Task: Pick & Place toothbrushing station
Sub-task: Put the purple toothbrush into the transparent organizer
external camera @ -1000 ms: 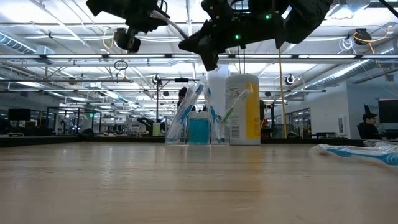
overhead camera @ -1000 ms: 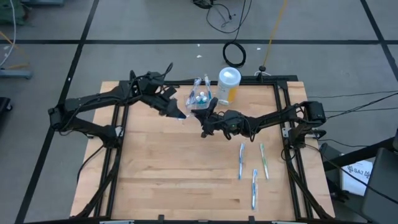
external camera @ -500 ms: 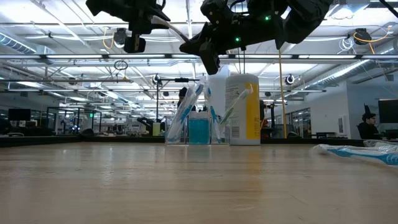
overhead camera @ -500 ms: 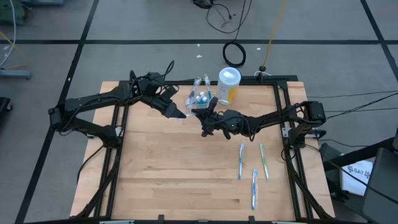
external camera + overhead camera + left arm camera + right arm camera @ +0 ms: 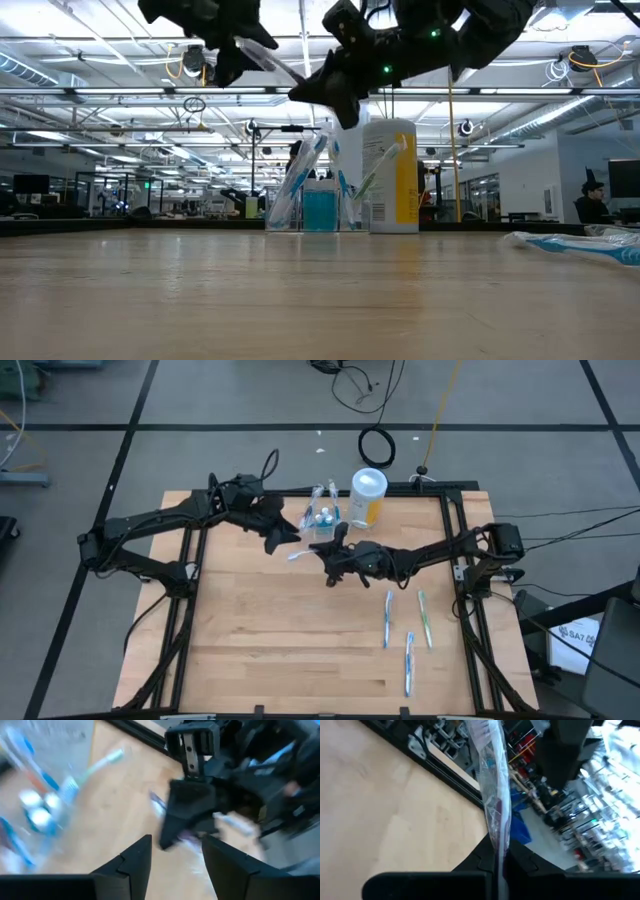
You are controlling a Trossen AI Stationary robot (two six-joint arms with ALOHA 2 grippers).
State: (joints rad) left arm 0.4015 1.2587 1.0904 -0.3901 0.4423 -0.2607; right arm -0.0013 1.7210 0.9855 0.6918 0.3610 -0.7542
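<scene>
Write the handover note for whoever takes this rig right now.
Left gripper: open, empty, above the table beside the cup.
Right gripper: shut on a wrapped toothbrush, held in the air in front of the cup.
Done: cup at the table's far edge, beside the yellow canister, already holds several brushes and teal tubes.
Left: place the held brush; three toothbrushes lie on the table's right side.

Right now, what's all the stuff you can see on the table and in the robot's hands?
cup: one, clear, far edge, holding brushes and teal tubes
canister: one, yellow with white lid, right of the cup
loose brushes: three, blue, white and green, lying at the right
wrapped brush: one, in clear wrap, held in the air
table: one, pale wood
left gripper: open, left of the cup
right gripper: shut on the wrapped brush, in front of the cup
</scene>
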